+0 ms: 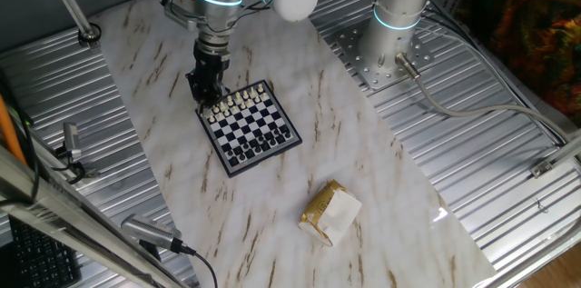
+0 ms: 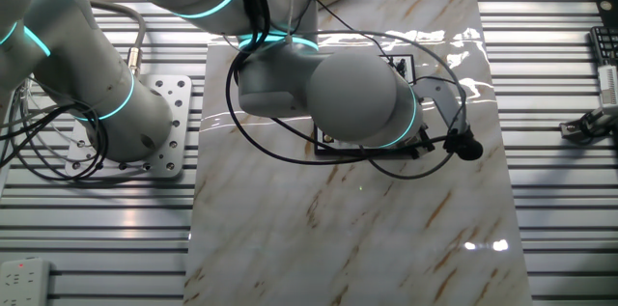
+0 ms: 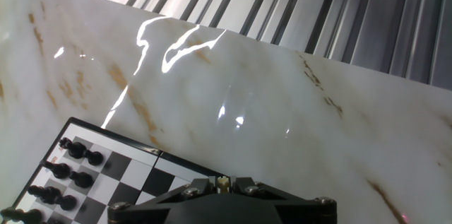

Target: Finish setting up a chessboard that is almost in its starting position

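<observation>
The small checkered chessboard [image 1: 253,128] lies on the marble table top, with white pieces [image 1: 243,99] along its far rows and black pieces [image 1: 260,149] along its near rows. My gripper [image 1: 207,95] stands low over the board's far left corner, by the white rows. In the hand view the gripper [image 3: 223,183] is shut on a small white chess piece [image 3: 223,179] held between the jaws. The board [image 3: 120,162] with black pieces [image 3: 74,167] shows at the lower left there. In the other fixed view the arm hides nearly all of the board [image 2: 404,59].
A tan-and-white paper packet [image 1: 331,213] lies on the marble toward the near right of the board. A second arm's base [image 1: 397,24] stands at the back right. Ribbed metal [image 1: 508,179] flanks the marble slab on both sides.
</observation>
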{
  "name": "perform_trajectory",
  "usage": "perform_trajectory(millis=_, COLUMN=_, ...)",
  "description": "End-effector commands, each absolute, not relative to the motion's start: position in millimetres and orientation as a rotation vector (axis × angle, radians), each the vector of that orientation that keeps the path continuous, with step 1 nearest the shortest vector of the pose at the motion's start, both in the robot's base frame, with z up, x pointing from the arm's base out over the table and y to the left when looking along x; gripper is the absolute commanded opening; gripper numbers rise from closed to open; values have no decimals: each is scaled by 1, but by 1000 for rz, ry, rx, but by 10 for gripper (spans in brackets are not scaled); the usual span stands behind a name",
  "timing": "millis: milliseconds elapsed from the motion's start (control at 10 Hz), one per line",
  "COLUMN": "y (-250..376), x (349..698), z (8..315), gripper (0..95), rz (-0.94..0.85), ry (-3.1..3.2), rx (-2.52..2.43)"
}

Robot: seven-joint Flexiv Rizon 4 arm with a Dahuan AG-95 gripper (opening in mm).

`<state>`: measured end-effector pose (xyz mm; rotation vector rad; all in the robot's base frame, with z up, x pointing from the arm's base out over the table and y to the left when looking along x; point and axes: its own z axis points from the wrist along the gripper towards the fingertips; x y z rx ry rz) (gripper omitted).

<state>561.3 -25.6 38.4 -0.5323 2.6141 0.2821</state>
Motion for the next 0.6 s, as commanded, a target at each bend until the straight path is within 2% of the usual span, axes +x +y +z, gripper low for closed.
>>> perform_trajectory(millis=100, y=-26, x=561, z=39, gripper=0, rz=279, ry=2617, rx=-533)
perform_trajectory(millis=600, y=-26, x=561, z=39, gripper=0, rz=280, ry=2619, rx=-538)
